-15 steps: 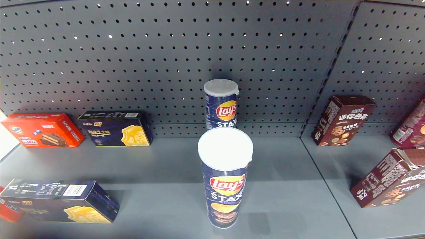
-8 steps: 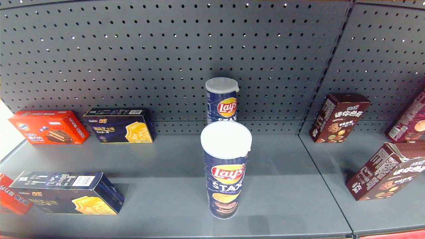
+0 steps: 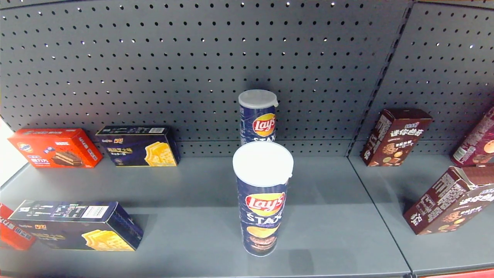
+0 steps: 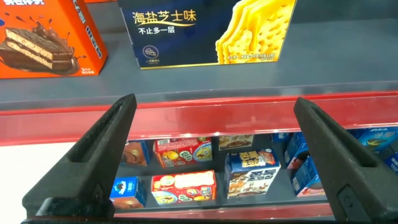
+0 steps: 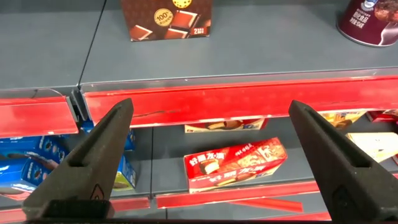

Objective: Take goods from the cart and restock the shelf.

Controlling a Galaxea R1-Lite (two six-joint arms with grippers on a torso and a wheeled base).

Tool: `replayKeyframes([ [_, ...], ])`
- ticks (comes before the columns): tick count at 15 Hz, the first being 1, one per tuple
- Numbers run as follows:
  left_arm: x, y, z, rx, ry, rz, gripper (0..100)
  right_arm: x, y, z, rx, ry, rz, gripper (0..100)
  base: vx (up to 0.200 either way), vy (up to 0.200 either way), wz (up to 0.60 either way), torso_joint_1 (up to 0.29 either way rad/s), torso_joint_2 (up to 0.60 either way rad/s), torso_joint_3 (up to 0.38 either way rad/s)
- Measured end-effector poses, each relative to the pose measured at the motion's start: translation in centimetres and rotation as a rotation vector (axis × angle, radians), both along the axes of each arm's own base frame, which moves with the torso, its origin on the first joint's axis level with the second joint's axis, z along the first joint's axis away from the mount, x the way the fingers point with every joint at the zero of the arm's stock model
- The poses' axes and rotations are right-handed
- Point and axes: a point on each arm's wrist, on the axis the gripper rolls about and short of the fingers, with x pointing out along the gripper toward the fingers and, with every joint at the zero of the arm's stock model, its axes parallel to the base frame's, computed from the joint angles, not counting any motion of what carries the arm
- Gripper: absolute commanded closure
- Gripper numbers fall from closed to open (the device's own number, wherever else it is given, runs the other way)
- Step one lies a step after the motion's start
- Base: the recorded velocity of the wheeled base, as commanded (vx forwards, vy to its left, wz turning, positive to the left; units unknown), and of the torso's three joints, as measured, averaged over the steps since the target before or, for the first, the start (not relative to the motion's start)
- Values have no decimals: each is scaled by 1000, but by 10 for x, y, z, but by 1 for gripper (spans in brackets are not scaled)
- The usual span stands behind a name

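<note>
Two tall navy chip cans stand upright on the grey shelf in the head view: the front can mid-shelf, the rear can against the pegboard. My left gripper is open and holds nothing, just before the shelf's red front rail, facing a navy cracker box and an orange-red cake box. Also open and holding nothing, my right gripper sits before the red rail, below a brown biscuit box.
Navy cracker boxes and a red box lie on the shelf's left. Brown boxes stand on the right section. Bare shelf flanks the cans. A lower shelf holds several small packs and a red box.
The head camera has shifted, so the whole picture sits a little differently. The cans and boxes have kept their places on the shelf.
</note>
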Motion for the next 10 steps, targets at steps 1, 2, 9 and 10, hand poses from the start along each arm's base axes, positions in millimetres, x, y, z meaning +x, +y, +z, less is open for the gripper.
replayKeyframes([
  [1,0,0,0,0,0,0,0,0,0,0,1,-1,0,0,0,0,0,0,0,0],
  [2,0,0,0,1,0,0,0,0,0,0,1,0,0,0,0,0,0,0,0,0],
  [9,0,0,0,1,0,0,0,0,0,0,1,-1,0,0,0,0,0,0,0,0],
  [10,0,0,0,1,0,0,0,0,0,0,1,0,0,0,0,0,0,0,0,0],
])
